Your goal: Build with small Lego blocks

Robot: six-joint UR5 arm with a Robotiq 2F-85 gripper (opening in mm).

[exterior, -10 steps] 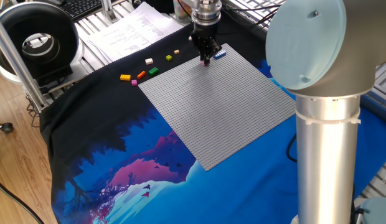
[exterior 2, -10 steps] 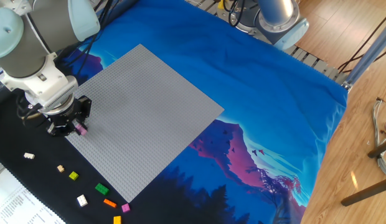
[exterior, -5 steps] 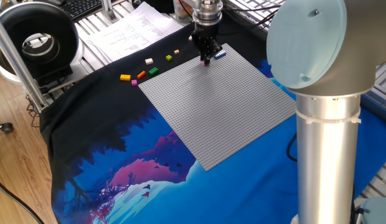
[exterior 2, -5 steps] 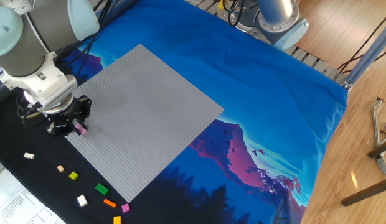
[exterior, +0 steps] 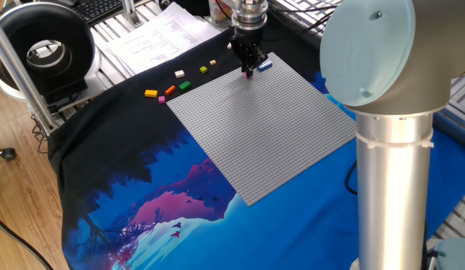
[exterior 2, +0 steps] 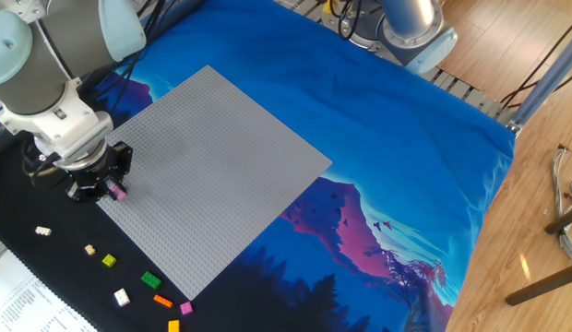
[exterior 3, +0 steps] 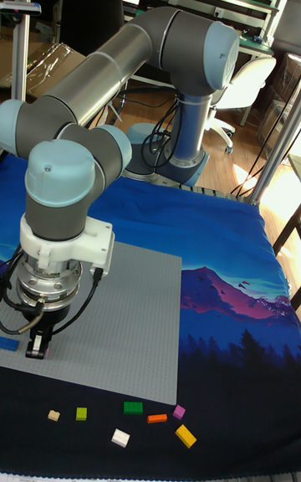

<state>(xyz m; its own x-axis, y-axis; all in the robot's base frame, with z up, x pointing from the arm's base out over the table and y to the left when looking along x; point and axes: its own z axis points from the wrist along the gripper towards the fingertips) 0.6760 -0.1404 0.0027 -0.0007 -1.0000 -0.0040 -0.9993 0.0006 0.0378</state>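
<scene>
I see the gripper (exterior 2: 109, 189) with its jaws clamped on a pink brick (exterior 2: 117, 193), held at the baseplate's (exterior 2: 212, 166) edge. A blue brick (exterior: 265, 66) sits just beside it at the plate's corner. The remaining loose bricks (exterior 2: 129, 281) lie on dark cloth off that same edge.

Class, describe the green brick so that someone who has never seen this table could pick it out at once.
Start at the large grey baseplate, then move to the black cloth beside its edge, where loose small bricks lie scattered. The green brick sits there next to an orange brick; it is the only dark green one, deeper in colour than the lime brick nearby.
</scene>
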